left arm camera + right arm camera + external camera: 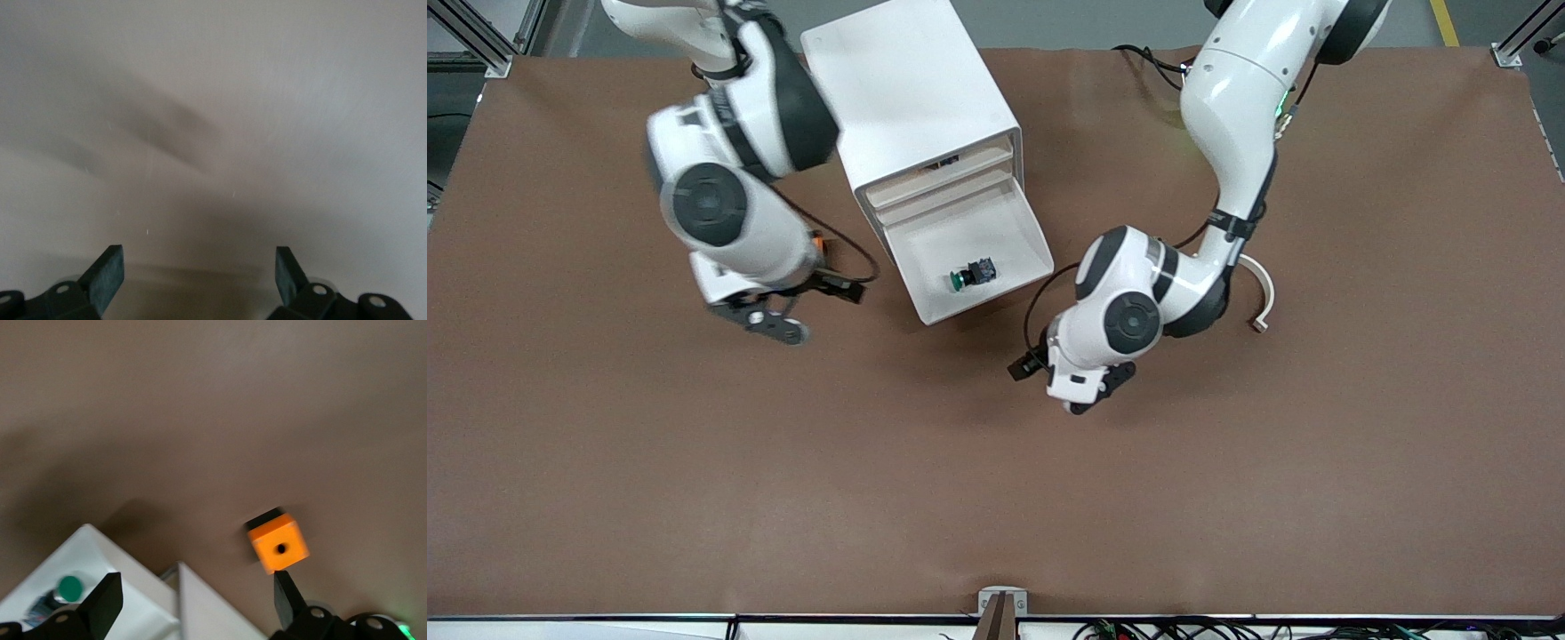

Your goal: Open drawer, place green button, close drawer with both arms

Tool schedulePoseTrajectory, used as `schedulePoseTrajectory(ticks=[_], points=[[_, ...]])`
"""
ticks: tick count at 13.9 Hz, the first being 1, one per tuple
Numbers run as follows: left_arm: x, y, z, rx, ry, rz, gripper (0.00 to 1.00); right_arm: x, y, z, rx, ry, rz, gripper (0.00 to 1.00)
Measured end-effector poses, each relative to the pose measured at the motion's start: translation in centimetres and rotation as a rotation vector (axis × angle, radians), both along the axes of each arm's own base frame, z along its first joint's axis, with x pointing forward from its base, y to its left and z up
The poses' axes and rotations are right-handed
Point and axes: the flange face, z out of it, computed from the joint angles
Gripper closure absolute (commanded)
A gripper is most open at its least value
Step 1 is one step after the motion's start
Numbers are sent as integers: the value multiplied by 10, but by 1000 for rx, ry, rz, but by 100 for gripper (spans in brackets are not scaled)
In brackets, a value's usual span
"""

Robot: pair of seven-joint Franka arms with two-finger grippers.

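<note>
We see the drawer [996, 267] pulled out of the white cabinet [907, 98] w/ the button [973, 274] lying on its floor, green cap toward the right arm's end of the table, dark body toward the left arm's end; its long axis runs roughly across the drawer, parallel to the drawer front; placing step looks done, so we judge the closing push is what remains. Right gripper [769, 322] hangs over bare table beside the drawer on the right arm's side, fingers spread, holding nothing; its wrist view shows the button [67, 588] in the drawer [100, 553] and an orange box [279, 548] on the table near one fingertip [283, 593]. Left gripper [1089, 391] hangs low over the table near the drawer's front corner on the left arm's side, also spread and empty; its wrist view shows only a plain pale surface between the fingers [107, 273], so we cannot tell what it faces. Key relation: the drawer front faces the front camera and slides back toward the cabinet; each gripper flanks one side of it; the left one looks closer to the front edge, approx. level w/ it; we judge either arm must come round to the front lip to push.
</note>
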Motion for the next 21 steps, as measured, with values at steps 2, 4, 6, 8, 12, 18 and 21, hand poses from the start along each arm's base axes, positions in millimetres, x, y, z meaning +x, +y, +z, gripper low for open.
schedulePoseTrajectory(ticks=[2, 4, 6, 8, 12, 18, 21], points=[[-27, -20, -16, 21, 26, -44, 0, 9, -59, 21, 20, 8, 115, 0], [-53, -36, -31, 37, 39, -79, 0, 13, -115, 39, 58, 9, 197, 0], [-76, -52, -42, 52, 50, -108, 0, 14, -169, 55, 89, -4, 245, 0], [-92, -64, -46, 65, 60, -103, 0, 13, -211, 74, 107, -21, 264, 0], [-128, -96, -42, 73, 105, -46, 0, 12, -239, 106, 114, -46, 291, 0], [-186, -136, -41, 90, 196, 26, 0, 12, -256, 111, 114, -53, 330, 0], [-206, -149, -42, 117, 190, 39, 0, 12, -257, 112, 112, -57, 329, 0]])
